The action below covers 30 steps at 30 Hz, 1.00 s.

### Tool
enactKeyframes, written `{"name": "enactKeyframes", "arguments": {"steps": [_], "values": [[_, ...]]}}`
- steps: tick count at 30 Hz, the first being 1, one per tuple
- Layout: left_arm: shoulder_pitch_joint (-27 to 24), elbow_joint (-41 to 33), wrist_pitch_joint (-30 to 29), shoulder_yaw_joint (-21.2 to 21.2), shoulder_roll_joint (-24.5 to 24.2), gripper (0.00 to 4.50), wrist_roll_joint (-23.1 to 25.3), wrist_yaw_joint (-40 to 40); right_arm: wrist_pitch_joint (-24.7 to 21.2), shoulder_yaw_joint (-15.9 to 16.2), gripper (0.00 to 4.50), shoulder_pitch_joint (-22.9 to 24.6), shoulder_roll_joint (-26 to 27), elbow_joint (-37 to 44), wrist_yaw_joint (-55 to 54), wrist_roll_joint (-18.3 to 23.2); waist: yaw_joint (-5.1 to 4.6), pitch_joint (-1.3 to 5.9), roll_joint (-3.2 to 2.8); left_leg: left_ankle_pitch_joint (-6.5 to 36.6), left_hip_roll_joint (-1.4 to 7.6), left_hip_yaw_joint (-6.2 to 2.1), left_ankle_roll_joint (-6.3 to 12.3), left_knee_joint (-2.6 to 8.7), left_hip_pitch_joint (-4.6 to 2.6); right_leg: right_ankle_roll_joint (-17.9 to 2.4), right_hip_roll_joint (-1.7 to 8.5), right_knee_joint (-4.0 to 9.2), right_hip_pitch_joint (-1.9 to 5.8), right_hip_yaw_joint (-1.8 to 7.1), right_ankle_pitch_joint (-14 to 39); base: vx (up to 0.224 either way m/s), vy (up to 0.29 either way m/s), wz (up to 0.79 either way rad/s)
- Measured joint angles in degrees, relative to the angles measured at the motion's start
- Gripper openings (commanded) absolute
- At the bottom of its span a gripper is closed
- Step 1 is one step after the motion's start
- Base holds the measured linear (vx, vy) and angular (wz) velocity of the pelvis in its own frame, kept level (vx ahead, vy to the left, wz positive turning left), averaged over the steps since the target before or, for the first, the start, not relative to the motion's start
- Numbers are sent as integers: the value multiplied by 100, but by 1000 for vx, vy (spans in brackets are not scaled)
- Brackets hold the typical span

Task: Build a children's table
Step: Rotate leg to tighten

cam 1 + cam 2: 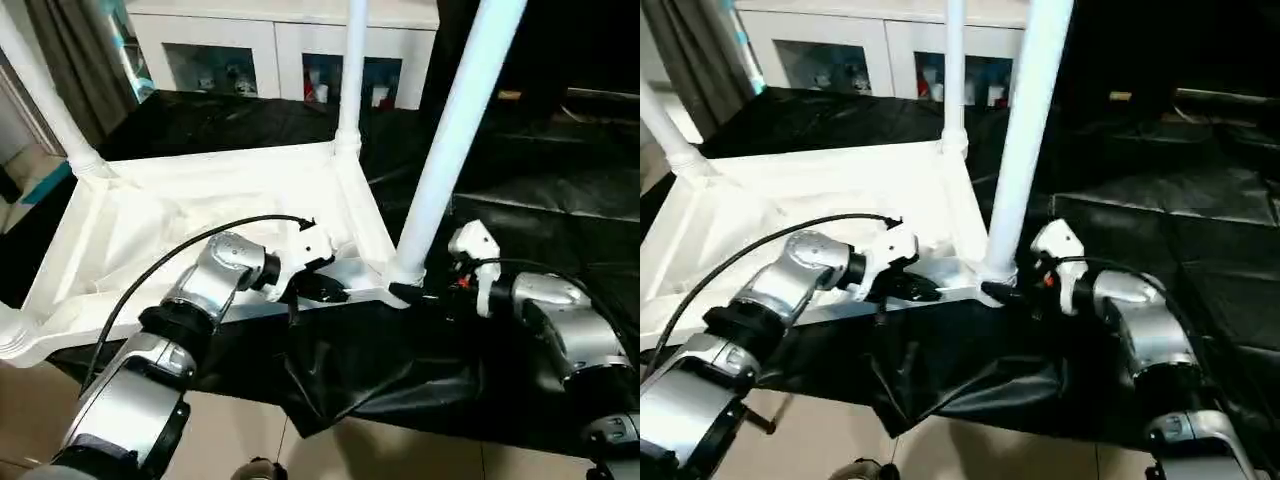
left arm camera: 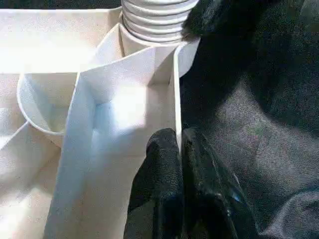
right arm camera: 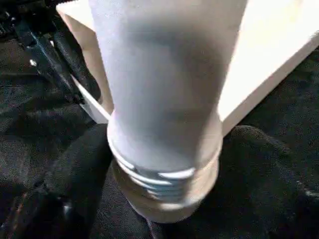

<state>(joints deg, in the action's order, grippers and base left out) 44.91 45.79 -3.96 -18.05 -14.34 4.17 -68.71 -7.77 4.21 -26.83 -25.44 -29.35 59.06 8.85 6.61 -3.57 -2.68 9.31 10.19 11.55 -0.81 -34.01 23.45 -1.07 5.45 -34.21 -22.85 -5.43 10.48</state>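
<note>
Black sheeting (image 1: 560, 215) underlies the upturned table (image 1: 180, 225); left gripper (image 2: 178, 149) pinches its rim, right gripper (image 3: 164, 164) is closing around a socketed leg (image 3: 164, 74).

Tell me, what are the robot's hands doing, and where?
The left gripper pinches the side rim of the upside-down table top. The right gripper is closing around the near leg at its threaded base, by the corner socket.

A black sheet (image 1: 560, 210) covers the work surface. Behind it stands a white glass-door cabinet (image 1: 240, 50) holding small items. A grey curtain (image 1: 75, 50) hangs beside the cabinet.
</note>
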Motion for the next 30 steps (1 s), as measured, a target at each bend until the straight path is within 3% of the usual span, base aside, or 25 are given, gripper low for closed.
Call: {"name": "enactKeyframes", "arguments": {"steps": [16,21,25,30], "values": [[-123,-232,-169,-19,5,0,3,51,-83,50,278,150,133,170,-188,8,-10,1,1,-15,1,0,25,-14,-2,0,0,-15,0,1,0,0,0,0],[17,78,-310,97,336,0,128,971,-44,-279,277,103,697,-136,-1486,-69,-51,4,7,1,1,-1,-3,-29,-27,-2,1,-29,16,9,-7,0,0,0],[307,557,-652,290,944,0,226,2207,-73,-695,276,-343,1420,-772,-3152,-167,-165,5,9,1,-4,-1,-5,-30,-37,-3,1,-22,26,19,-8,0,0,0],[398,755,-808,421,1344,0,219,2938,100,-844,276,-663,1810,-1220,-4187,-327,-190,6,11,1,-6,-3,-5,-29,-40,1,0,-16,29,18,-30,0,0,0]]}}
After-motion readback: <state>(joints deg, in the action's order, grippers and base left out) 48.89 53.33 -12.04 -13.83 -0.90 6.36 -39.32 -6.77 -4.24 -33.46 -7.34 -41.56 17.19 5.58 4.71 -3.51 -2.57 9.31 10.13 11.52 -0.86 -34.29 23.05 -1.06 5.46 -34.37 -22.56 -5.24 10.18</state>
